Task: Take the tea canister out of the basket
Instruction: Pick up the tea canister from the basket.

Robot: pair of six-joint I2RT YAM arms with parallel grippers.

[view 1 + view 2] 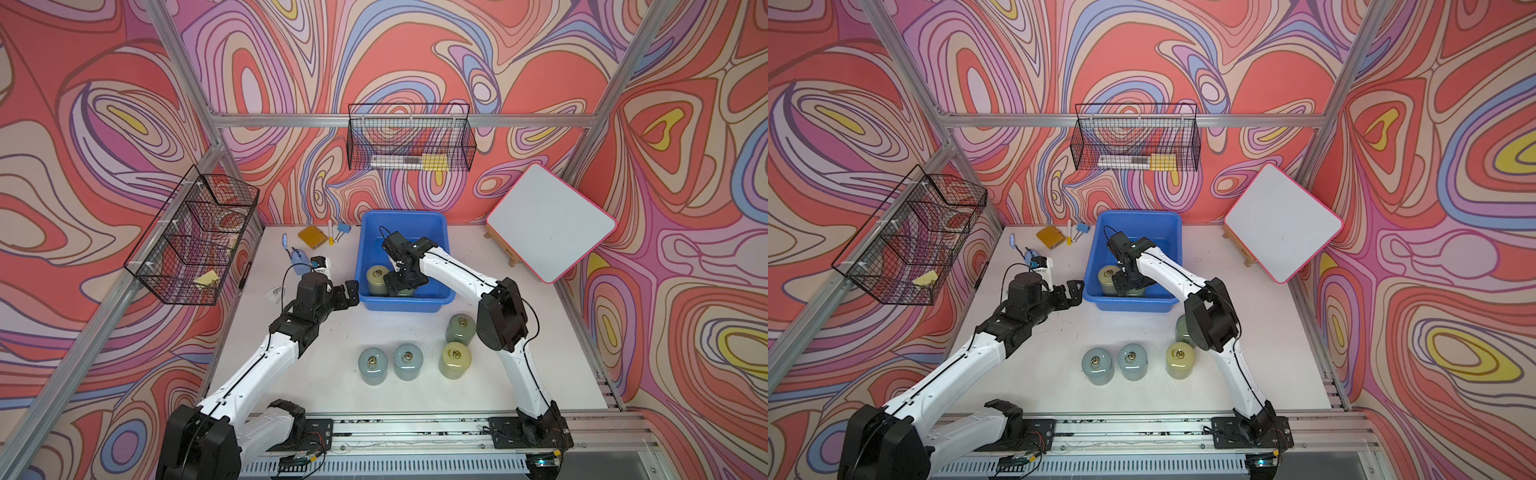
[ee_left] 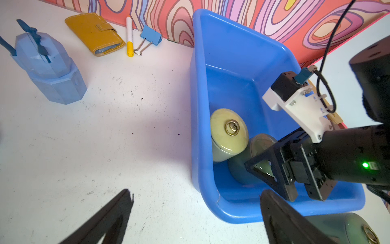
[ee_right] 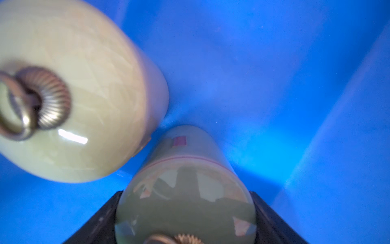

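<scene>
I am seeing the tea canister [image 3: 185,196] knob cut by the frame edge; most of it is out of view.

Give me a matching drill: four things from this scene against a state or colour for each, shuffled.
1. right hand
2. left hand
3. wallet
4. whiteboard

A. mustard yellow
B. pink-edged
C. shut on a canister in the basket
D. open, outside the basket

Pairs: 1-C, 2-D, 3-A, 4-B.
</scene>
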